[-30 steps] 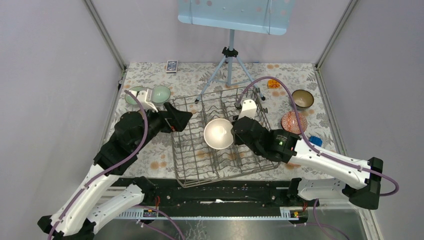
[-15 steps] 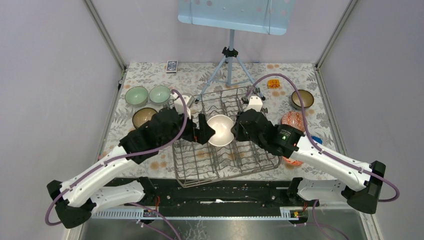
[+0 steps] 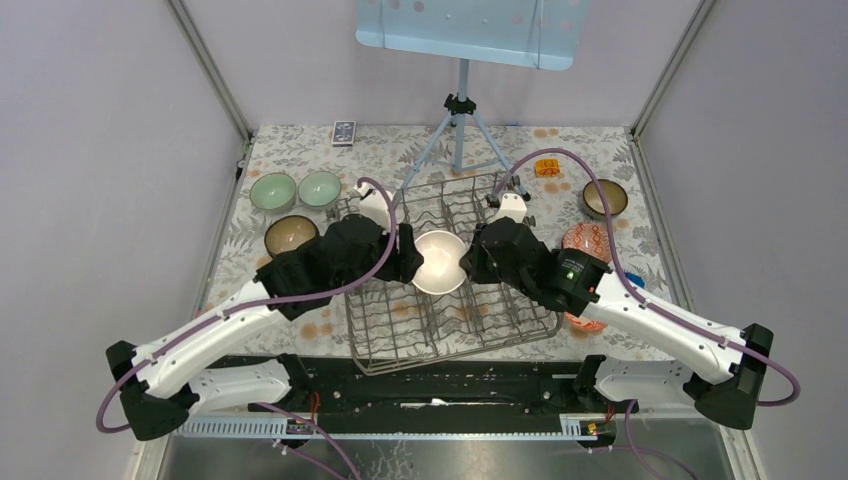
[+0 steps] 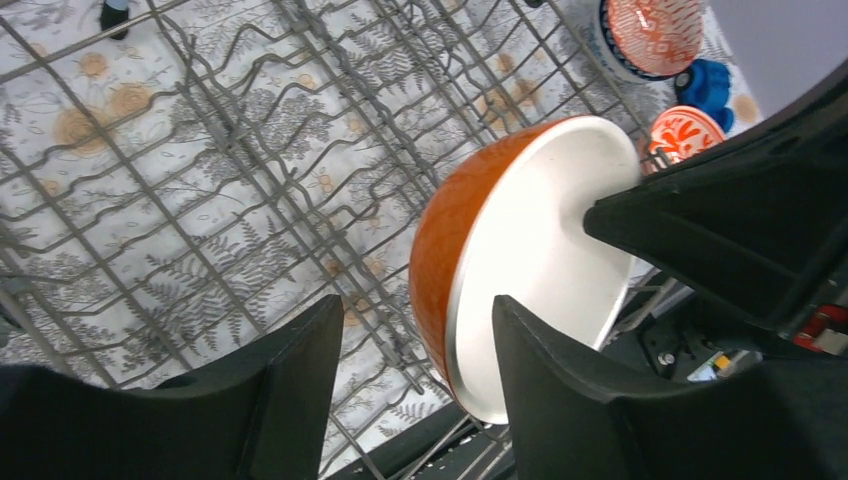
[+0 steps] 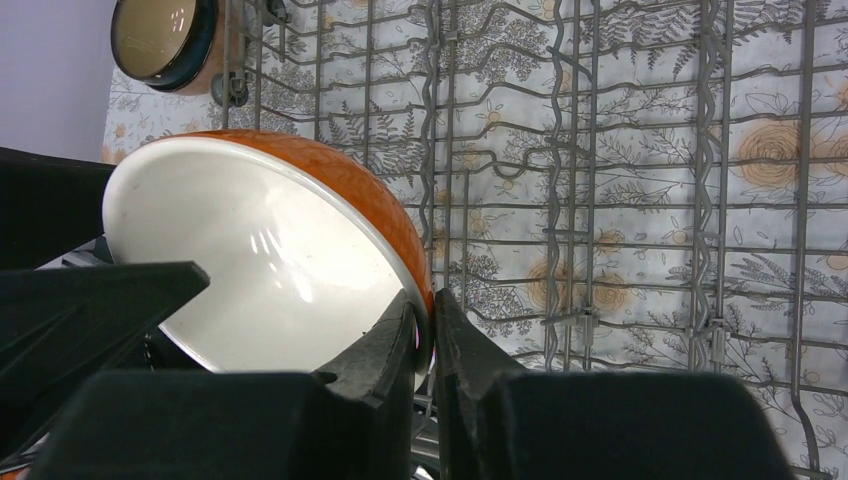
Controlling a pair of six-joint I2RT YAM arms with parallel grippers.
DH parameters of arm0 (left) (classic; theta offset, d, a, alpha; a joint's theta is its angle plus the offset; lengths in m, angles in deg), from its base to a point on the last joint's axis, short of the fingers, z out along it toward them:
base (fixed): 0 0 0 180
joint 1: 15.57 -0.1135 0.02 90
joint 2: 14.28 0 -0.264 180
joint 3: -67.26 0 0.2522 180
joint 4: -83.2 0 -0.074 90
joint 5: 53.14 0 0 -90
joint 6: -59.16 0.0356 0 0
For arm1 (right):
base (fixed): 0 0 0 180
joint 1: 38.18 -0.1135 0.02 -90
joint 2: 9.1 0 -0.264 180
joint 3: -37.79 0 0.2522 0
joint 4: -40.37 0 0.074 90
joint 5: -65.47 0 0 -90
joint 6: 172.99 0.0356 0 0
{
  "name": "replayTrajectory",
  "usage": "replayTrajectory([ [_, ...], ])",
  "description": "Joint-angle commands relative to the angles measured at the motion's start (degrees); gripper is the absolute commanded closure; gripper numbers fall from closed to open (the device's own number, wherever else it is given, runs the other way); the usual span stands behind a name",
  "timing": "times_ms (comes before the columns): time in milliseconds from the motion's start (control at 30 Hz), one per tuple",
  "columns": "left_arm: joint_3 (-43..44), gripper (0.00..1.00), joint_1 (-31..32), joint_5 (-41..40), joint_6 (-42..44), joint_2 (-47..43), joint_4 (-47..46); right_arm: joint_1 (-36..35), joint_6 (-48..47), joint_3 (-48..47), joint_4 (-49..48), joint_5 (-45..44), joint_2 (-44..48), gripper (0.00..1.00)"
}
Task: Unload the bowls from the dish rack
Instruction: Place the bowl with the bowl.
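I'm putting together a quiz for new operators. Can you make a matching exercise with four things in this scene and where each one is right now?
Things:
1. orange bowl
2. pale green bowls
3. red-patterned bowl
4. tripod

Places:
a. on the table, right of the dish rack
b. beyond the rack's far side
c. rim pinched in the right gripper, above the rack
d. on the table, left of the rack

Pairs: 1-c, 2-d, 3-a, 4-b

An orange bowl with a white inside is held tilted on edge above the middle of the grey wire dish rack. 2 pale green bowls and 1 brown bowl are set upright left of the rack; another brown bowl and a red-patterned bowl are set right of it
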Motion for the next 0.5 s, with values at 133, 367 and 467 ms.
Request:
replayTrajectory([
  [133,4.7,0.52,1.7,-6.9,-1.2,3.4,2.4,0.6,2.3,-1.6,-1.2,-0.1,-0.1,1.00],
  [367,6.7,0.77,3.4,-8.2,-1.5,5.8,3.9,0.6,2.0,-2.3,-0.9,-0.7,-1.2,1.00],
  [467,6.5,0.98,3.7,-8.1,-1.7,6.1,3.8,0.6,1.2,-2.8,-0.6,-0.5,-2.2,1.00],
])
